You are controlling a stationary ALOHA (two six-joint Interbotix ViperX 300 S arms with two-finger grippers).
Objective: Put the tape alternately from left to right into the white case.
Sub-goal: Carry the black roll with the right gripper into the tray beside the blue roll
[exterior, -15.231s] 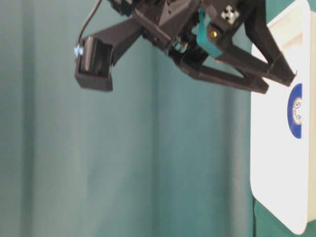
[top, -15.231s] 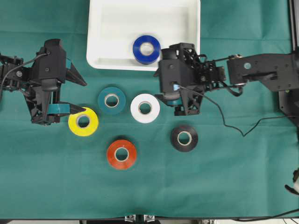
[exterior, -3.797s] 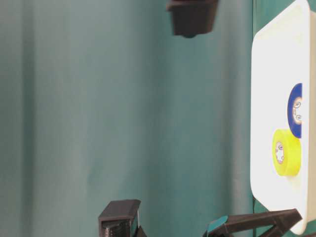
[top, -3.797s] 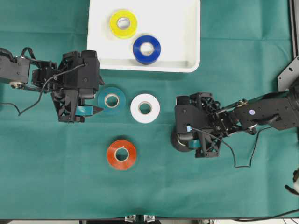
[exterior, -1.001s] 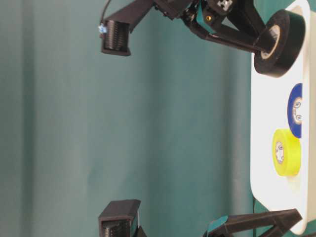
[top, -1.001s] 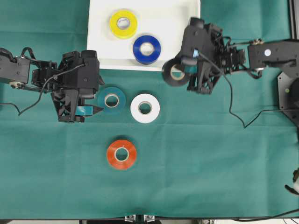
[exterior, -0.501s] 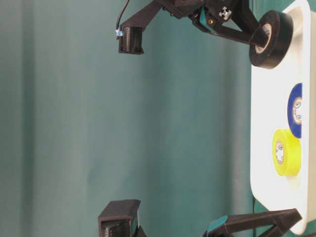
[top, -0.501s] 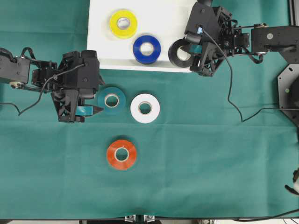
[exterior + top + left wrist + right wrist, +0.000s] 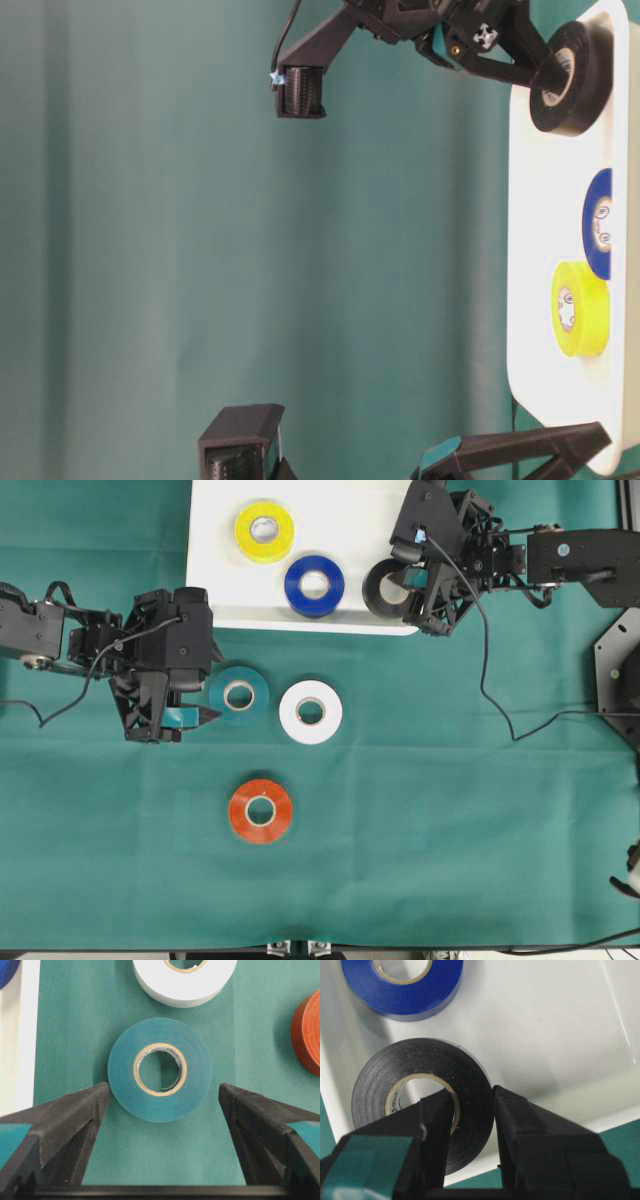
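Observation:
The white case [image 9: 350, 520] at the back holds a yellow roll [image 9: 245, 528] and a blue roll [image 9: 296, 585]. My right gripper [image 9: 405, 585] is shut on the black roll [image 9: 372, 590], one finger through its core and one outside. It holds the roll tilted over the case's front right corner, beside the blue roll [image 9: 400, 997]. On the cloth lie the teal roll [image 9: 160, 1110], the white roll [image 9: 292, 712] and the orange-red roll [image 9: 240, 811]. My left gripper [image 9: 162, 1087] stands open, its fingers on either side of the teal roll's near edge.
The case's raised front rim [image 9: 470, 1172] runs just under the black roll. The green cloth [image 9: 450, 810] covers the table. A black cable [image 9: 500, 725] trails from the right arm over the cloth. The right arm's mount [image 9: 620, 680] stands at the right edge.
My right gripper has carried the black roll from above the cloth in front of the case to over the case's front right corner. The left arm has moved down and a little to the side.

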